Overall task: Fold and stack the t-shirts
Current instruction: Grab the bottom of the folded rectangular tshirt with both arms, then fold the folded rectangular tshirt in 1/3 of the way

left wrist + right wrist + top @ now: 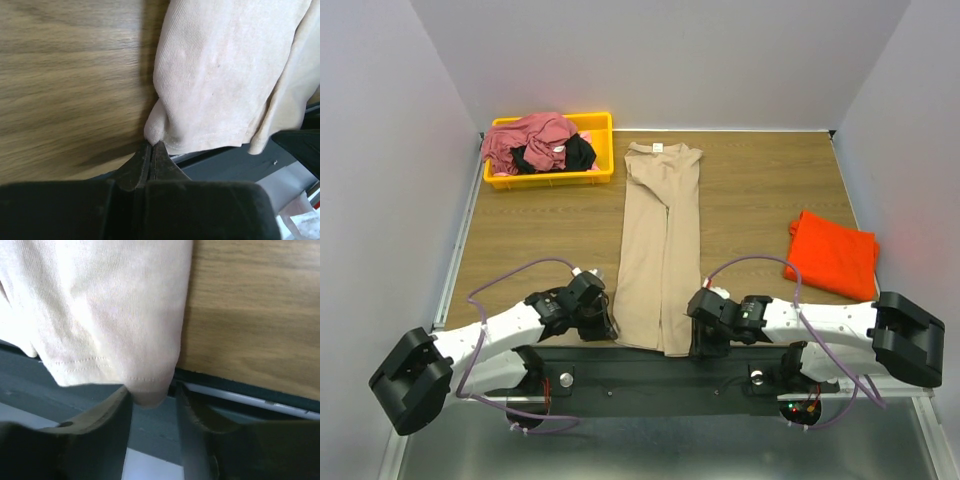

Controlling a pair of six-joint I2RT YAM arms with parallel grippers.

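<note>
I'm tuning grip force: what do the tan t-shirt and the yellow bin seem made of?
Tan t-shirt: soft matte knit cloth, probably cotton; fine ribbing and a stitched hem show. Yellow bin: rigid plastic by its look, smooth, with a moulded rim.

We count four t-shirts in all: one tan t-shirt [660, 240], one orange-red t-shirt [832, 255], one dusty rose t-shirt [525, 140] and one black t-shirt [578, 152]. We cannot see beneath the last two, so there may be more in that heap. We find one yellow bin [548, 181] and one wooden table [750, 190]. We count two arms, the left arm [500, 335] and the right arm [820, 322]. There are two grippers, the left gripper [151, 147] and the right gripper [152, 395], each with two fingers. We also count two purple cables, the left cable [515, 270] and the right cable [760, 260].
</note>
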